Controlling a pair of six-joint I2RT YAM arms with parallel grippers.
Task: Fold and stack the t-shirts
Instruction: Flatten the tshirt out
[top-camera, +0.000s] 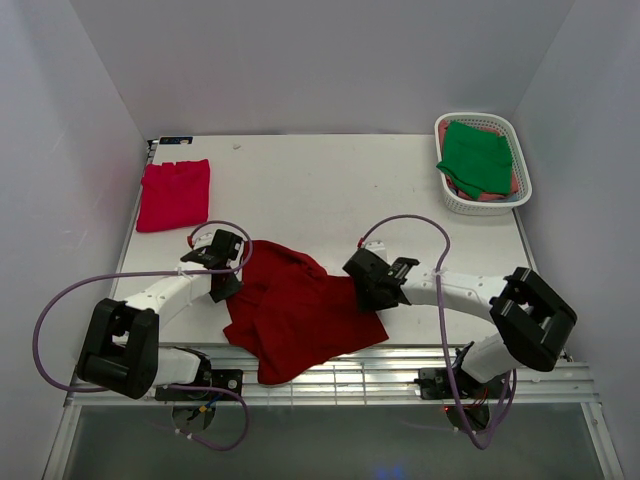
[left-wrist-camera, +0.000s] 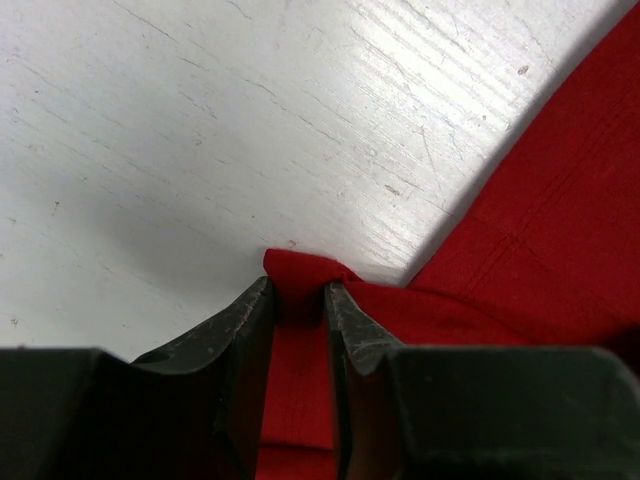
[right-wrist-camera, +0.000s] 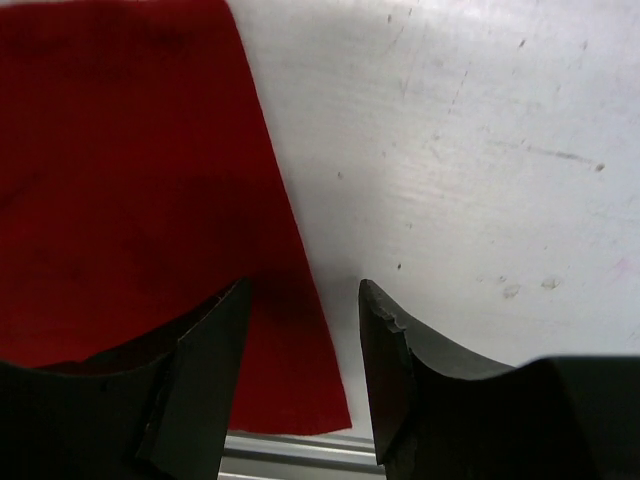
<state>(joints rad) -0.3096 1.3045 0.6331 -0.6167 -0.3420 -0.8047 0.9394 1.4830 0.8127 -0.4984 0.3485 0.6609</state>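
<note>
Currently, the dark red shirt (top-camera: 300, 310) on the near tabletop (top-camera: 300, 190) is being pinched at its left edge by the left jaws. The right jaws are being held apart over its right edge; closure there is likely required next.

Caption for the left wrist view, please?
Left tool closing on a bunched edge of the dark red t-shirt on the white table.

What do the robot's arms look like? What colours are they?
The left arm and right arm are smooth white tubes joined by chunky black blocks. A thin purple cable loops beside each one. The left gripper and right gripper each have two dark, pointed fingers with scuffed edges. No writing or sleeves show.
</note>
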